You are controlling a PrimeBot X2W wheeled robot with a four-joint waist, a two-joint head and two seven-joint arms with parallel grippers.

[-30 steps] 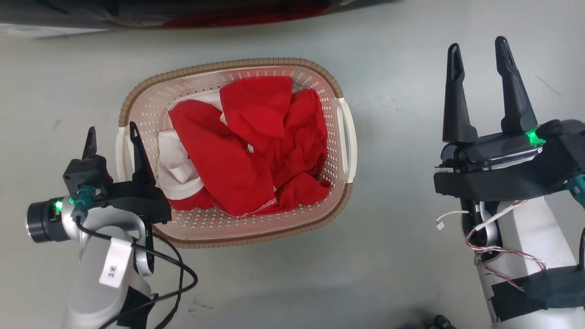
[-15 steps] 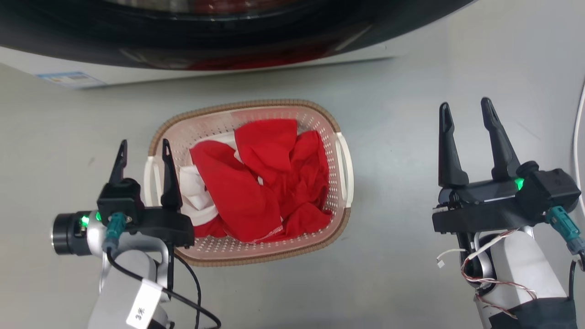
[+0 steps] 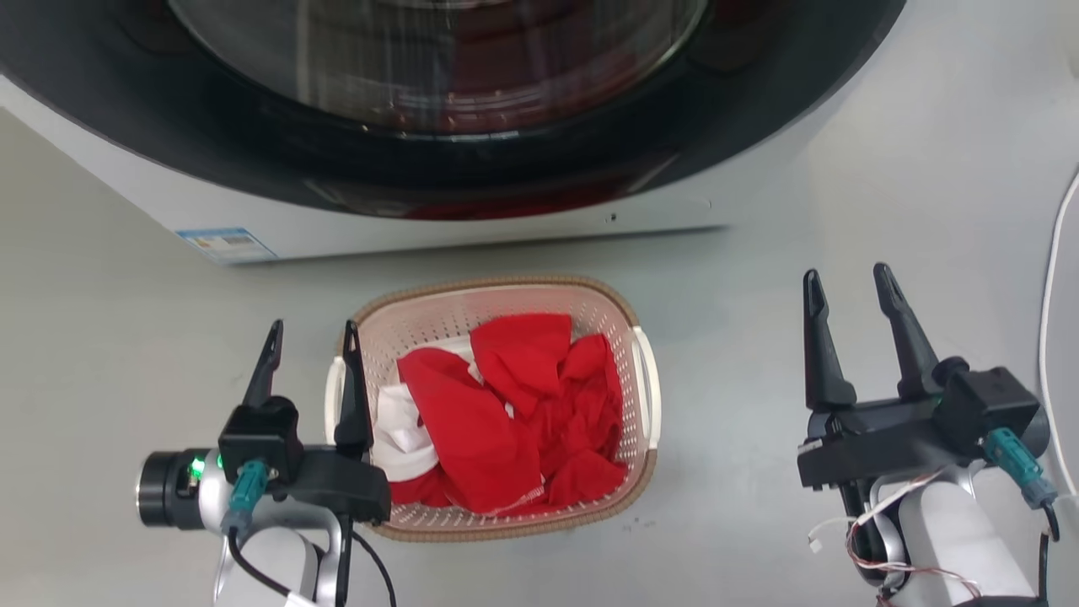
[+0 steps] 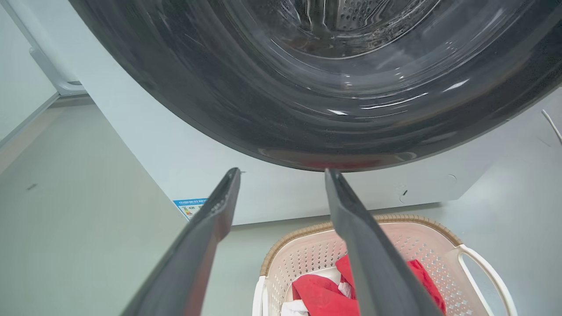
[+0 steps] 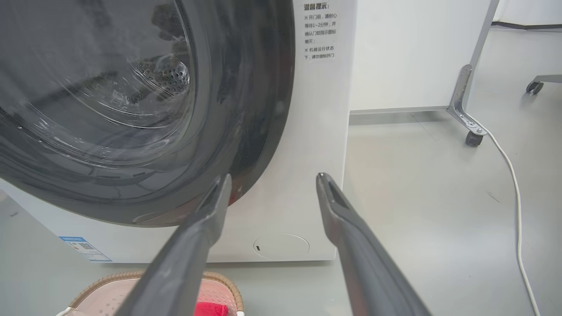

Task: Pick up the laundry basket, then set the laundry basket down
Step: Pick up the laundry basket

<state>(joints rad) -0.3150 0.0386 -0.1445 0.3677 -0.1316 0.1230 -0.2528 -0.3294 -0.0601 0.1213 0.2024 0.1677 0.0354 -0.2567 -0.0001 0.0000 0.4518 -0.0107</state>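
The laundry basket (image 3: 497,282), cream with a brown woven-look rim, stands on the grey floor in front of the washing machine and holds red and white clothes (image 3: 506,405). My left gripper (image 3: 312,329) is open beside the basket's left handle (image 3: 335,396); its inner finger overlaps that handle in the head view, and nothing is between the fingers. My right gripper (image 3: 845,274) is open and empty, well to the right of the right handle (image 3: 651,388). The left wrist view has the left gripper (image 4: 283,172) above the basket (image 4: 395,218). The right gripper (image 5: 274,176) points at the washer, with the basket (image 5: 219,278) at the bottom.
The washing machine (image 3: 438,101) with its dark round door stands close behind the basket. A white cable (image 3: 1049,278) runs along the floor at the far right. A wheeled frame leg (image 5: 465,109) stands to the right of the washer.
The head camera has moved, so the washing machine comes into the picture and the basket looks smaller and lower. Both grippers stay open, the left one still beside the left handle.
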